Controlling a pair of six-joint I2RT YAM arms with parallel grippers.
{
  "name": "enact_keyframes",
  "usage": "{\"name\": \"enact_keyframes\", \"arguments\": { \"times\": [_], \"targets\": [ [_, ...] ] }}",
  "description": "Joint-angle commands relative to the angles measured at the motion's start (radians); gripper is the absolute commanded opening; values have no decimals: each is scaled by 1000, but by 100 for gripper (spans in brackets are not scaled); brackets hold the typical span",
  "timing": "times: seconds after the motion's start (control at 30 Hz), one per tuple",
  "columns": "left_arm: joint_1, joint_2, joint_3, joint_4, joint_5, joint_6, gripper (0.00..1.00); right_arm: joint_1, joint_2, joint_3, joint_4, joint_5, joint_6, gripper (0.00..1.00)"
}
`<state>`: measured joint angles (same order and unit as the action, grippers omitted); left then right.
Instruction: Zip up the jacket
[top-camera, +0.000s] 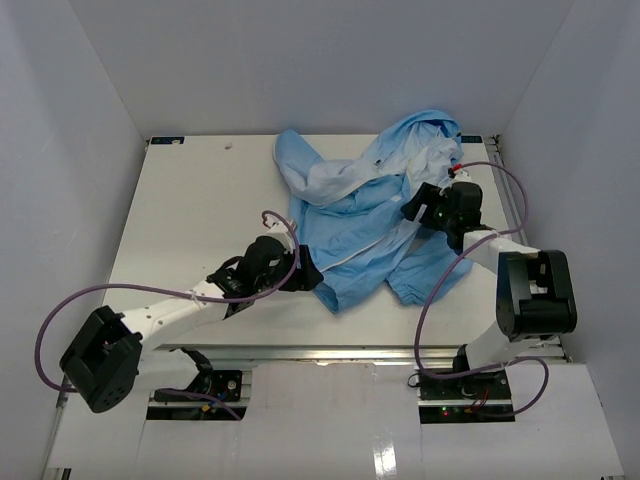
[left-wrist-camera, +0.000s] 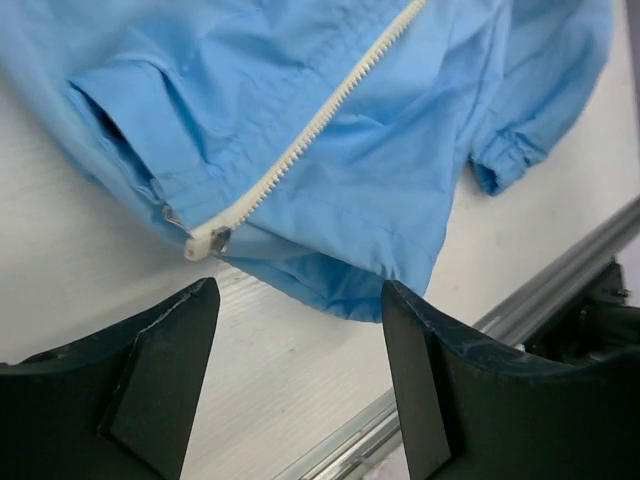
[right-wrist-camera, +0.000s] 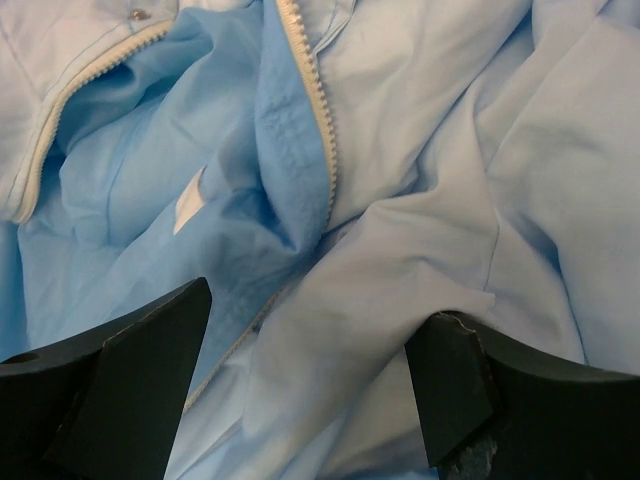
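Black fingers (left-wrist-camera: 170, 370) fill the bottom of the left wrist view. The left gripper (left-wrist-camera: 300, 295) is spread wide with nothing in it, just bare table (left-wrist-camera: 90, 280) under the gap. The right gripper (right-wrist-camera: 318, 310) is the same deal, jaws wide apart and empty, sitting over rumpled cloth; can't tell if it's touching. The jacket (left-wrist-camera: 390, 150) is crumpled in a heap ahead of both grippers, with its hem corner just beyond the left fingertips and its open middle right under the right one. A gathered cuff (left-wrist-camera: 500, 165) lies off to the right of the left gripper, further out. The zipper (left-wrist-camera: 300, 140) runs diagonally away from the left gripper, and its bottom end sits just ahead of the left finger with a small metal bit (left-wrist-camera: 220, 238) on it. Slider or stop? Too small to say. Under the right gripper the two zipper halves look well apart, one straight ahead and one off to the left, so I'd say nothing's zipped yet. My guess is this fabric is thin, light and floppy, so it'll bunch up and slide on the table if you tug it. I'd pinch the hem right beside that zipper end to anchor it, not grab loose cloth.
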<state>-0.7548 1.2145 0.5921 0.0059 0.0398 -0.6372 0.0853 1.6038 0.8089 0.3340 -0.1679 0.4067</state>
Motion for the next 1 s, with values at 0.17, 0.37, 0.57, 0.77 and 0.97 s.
{"name": "enact_keyframes", "arguments": {
  "times": [0.17,0.37,0.57,0.77,0.97],
  "targets": [
    [-73,71,357,-395,-225,266,69,14,-330,-259,-11,-44,13,82],
    [-92,221,489,-446,-150,462,62,212,-471,-373,140,-34,31,79],
    [-93,317,540,-490,-131,541,64,399,-448,-470,322,8,146,66],
    [-103,398,529,-437,-103,605,61,447,-470,-701,515,81,260,47],
    [-115,457,539,-380,-110,675,61,523,-462,-728,499,187,279,50]
  ]
}}
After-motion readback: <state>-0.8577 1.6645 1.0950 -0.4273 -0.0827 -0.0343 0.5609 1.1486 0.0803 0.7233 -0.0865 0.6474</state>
